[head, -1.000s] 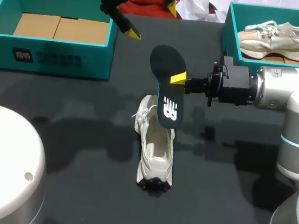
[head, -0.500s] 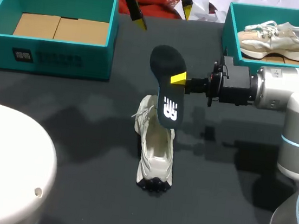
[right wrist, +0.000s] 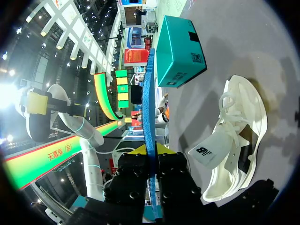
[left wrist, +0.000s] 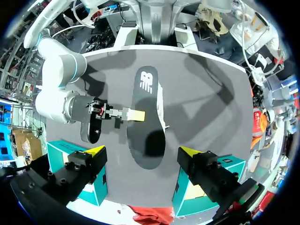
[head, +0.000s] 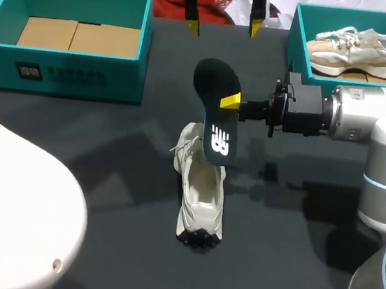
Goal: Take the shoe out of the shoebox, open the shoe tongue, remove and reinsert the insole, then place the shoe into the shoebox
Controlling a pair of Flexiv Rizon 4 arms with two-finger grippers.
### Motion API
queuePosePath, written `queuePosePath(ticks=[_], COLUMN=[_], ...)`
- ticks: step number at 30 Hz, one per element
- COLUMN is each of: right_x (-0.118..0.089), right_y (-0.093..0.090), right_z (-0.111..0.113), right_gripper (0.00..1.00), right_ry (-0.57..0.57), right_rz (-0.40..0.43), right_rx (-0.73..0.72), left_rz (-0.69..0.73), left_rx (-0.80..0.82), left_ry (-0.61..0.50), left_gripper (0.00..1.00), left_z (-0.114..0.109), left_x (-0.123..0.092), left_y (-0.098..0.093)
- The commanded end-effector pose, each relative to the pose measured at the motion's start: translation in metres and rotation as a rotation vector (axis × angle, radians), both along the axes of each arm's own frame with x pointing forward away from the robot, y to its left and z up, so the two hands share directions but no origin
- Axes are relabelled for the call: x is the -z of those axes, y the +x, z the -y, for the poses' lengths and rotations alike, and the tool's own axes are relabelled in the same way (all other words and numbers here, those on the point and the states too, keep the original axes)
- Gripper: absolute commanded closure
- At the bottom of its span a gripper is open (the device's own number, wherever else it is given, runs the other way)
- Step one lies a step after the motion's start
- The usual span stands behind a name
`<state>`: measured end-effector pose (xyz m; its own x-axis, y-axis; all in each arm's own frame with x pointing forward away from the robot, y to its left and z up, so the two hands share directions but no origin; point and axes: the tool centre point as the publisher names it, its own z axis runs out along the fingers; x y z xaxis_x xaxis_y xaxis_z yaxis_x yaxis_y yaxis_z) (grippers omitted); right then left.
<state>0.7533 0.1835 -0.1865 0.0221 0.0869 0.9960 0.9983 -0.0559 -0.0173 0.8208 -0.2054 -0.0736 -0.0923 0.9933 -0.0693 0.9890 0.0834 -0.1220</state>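
- Right gripper (head: pixel 231 101): clamped on the insole (head: pixel 214 112), fingers pinching one long edge about mid-length.
- Insole: held in the air, about level, printed end overlapping the far end of the shoe (head: pixel 200 198) in the head view.
- Left gripper (head: pixel 222 24): spread wide, holding and touching nothing, at the table's far side between the two shoeboxes, well apart from the insole.
- Shoe: upright on its sole mid-table on the dark table (head: pixel 104 176), outside both boxes, no finger on it.
- Left shoebox (head: pixel 61 72): brown cardboard inside. Right shoebox (head: pixel 295 37): a second shoe (head: pixel 360 49) lying in it.
- Left wrist view only: looking down from high up on the insole's dark face (left wrist: pixel 145 117) in full, with the right gripper (left wrist: pixel 133 115) biting its side. Own yellow tips of the left gripper (left wrist: pixel 143 151) set far apart.
- Right wrist view only: insole edge-on, a thin blue strip (right wrist: pixel 149 103) rising from between the shut right gripper (right wrist: pixel 152 157). Shoe (right wrist: pixel 239 136) just beside, tongue (right wrist: pixel 206 151) flopped outward with its tag showing.
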Motion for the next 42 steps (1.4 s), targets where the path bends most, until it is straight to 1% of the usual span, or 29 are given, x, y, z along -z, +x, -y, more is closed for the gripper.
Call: queuePosePath(ticks=[1,18,29,33,42], right_x=[0.0,0.0,0.0,0.0,0.0], right_y=[-0.001,-0.001,-0.001,-0.001,-0.001], right_z=[-0.001,-0.001,-0.001,-0.001,-0.001], right_gripper=[1.0,1.0,1.0,1.0,1.0], right_ry=[-0.002,-0.002,-0.002,-0.002,-0.002], right_rz=[0.0,0.0,0.0,0.0,0.0], right_rx=[0.003,0.003,0.003,0.003,0.003], left_rz=[-0.023,-0.035,-0.032,-0.025,-0.011], left_rx=[0.017,0.007,-0.005,-0.027,-0.078], left_ry=[0.185,0.188,0.156,0.097,-0.15], left_gripper=[0.0,0.0,0.0,0.0,0.0], left_z=[0.005,0.006,0.003,-0.003,-0.026], left_x=[0.001,0.006,0.007,0.007,0.011], left_y=[0.003,0.006,0.005,0.003,-0.004])
